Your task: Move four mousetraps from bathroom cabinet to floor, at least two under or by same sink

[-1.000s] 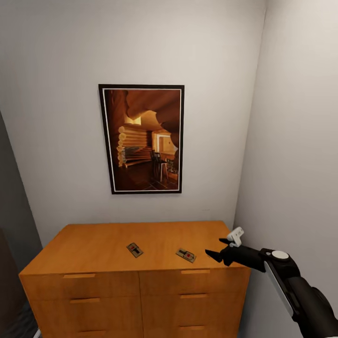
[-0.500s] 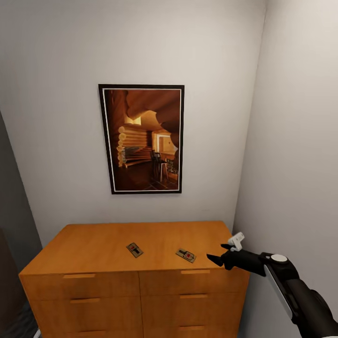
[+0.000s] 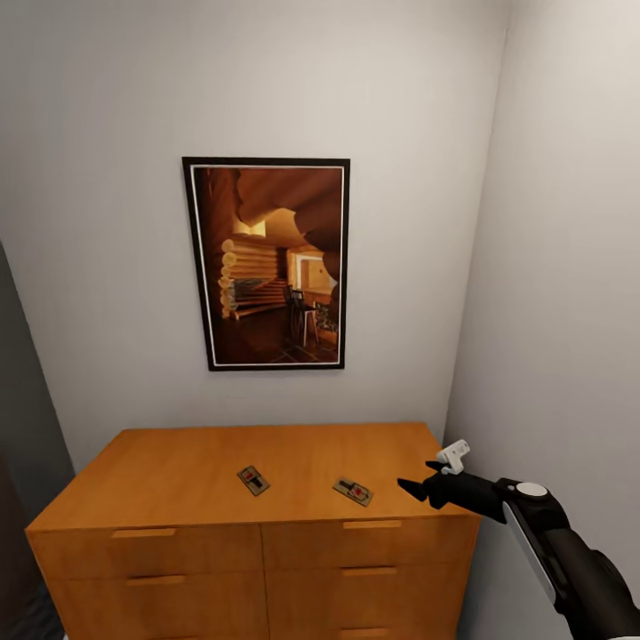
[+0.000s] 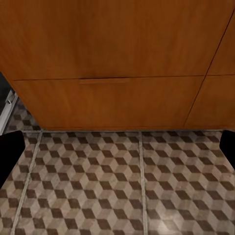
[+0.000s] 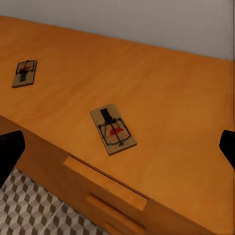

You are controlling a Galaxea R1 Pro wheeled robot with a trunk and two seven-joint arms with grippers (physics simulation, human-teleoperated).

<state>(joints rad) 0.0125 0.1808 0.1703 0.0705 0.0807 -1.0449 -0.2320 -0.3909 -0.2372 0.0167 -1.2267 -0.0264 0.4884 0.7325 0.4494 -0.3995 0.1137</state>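
A narrow corner of a room with plain pale walls, where a dark-framed picture [image 3: 266,263] of a log-cabin interior hangs above the cabinet [image 3: 178,462], a low orange-brown wooden chest with drawer fronts and bar handles. On the cabinet's flat top lie two mousetraps, small tan boards with dark metal parts and a red mark: the nearer mousetrap [image 3: 353,491] sits close to the front edge toward the right end, and the farther mousetrap [image 3: 253,480] lies to its left, well apart from it. The right wrist view shows the same pair, the nearer one [image 5: 113,129] just behind the front edge above a drawer handle, the other [image 5: 25,72] farther off. The right gripper [image 3: 425,478] hovers above the right end of the cabinet top, near the nearer trap but not touching it; its fingers are spread wide apart and hold nothing. The left gripper [image 4: 117,156] hangs low in front of the drawer fronts, looking down at the bathroom floor [image 4: 117,191] with its brown-and-beige cube tiles; its fingers are also apart and empty. The step in hand appears to be the reach for the nearer trap. The next move likely calls for bringing the right gripper down over that trap so the fingers straddle the thin board, then closing on it.
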